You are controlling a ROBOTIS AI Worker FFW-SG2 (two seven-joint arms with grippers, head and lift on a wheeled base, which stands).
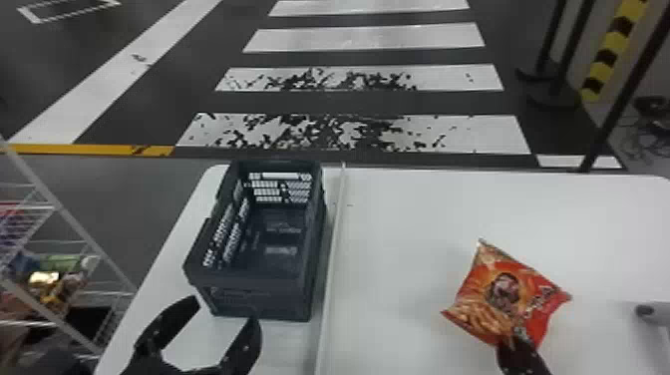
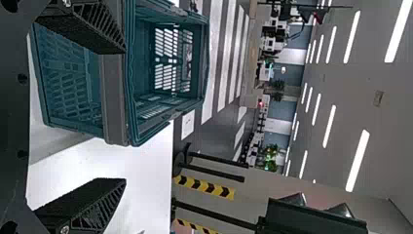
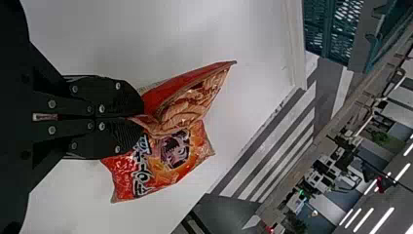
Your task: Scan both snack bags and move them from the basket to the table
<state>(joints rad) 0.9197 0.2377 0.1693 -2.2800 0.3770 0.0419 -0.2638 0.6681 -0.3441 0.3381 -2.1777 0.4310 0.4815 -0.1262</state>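
**One snack bag in the right gripper, basket at left, left gripper wide and unladen**

Snack bag [image 1: 503, 294]: one, red and orange, with a dark round picture on its front. Located over the right part of the table [image 1: 423, 214], well apart from the basket. Creased and tilted, one corner pointing to the far side. Whether its underside touches the tabletop cannot be told.

Right gripper [image 1: 518, 349]: at the bag's near edge. Jaws drawn together, with a fold of the bag pinched between the fingertips; the film bunches there, and part of the bag stands up from the pinch in the right wrist view.

Left gripper [image 1: 223, 313]: at the basket's near end, left side of the table. Jaws spread wide, holding nothing. Contact with the basket cannot be told.

Basket [image 1: 249, 279]: dark, slotted walls, open top, upright on the left part of the table, its long sides running near to far.

Divider [image 1: 331, 269]: pale, narrow, running near to far just right of the basket.

Wire rack [image 1: 65, 214]: white, left of the table, with packaged goods on its shelves.
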